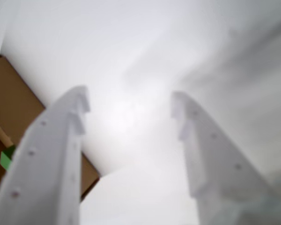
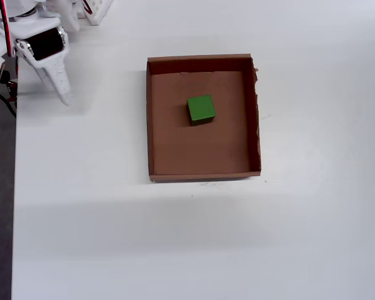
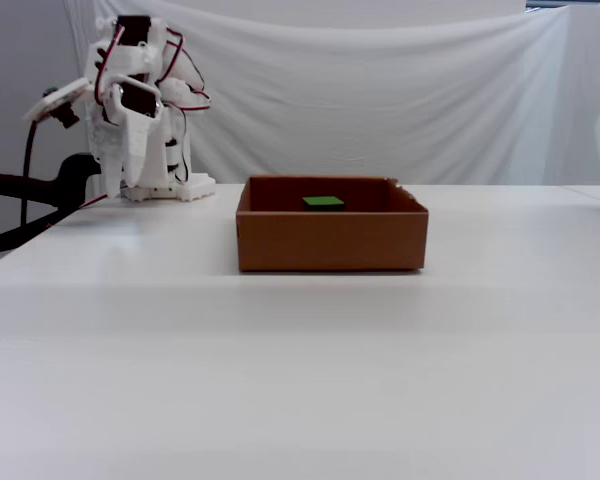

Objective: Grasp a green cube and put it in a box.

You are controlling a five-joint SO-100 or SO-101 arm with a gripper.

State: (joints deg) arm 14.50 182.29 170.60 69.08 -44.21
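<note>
The green cube sits on the floor of the brown cardboard box, a little above its middle in the overhead view. In the fixed view only the cube's top shows over the box's front wall. My white gripper hangs over the table's far left, well apart from the box, folded back near the arm's base. In the wrist view its fingers stand wide apart with nothing between them. The box and a sliver of the cube show at that view's left edge.
The arm's base stands at the table's back left corner. The table's left edge borders a dark floor. A black object juts in at the left of the fixed view. A white cloth hangs behind.
</note>
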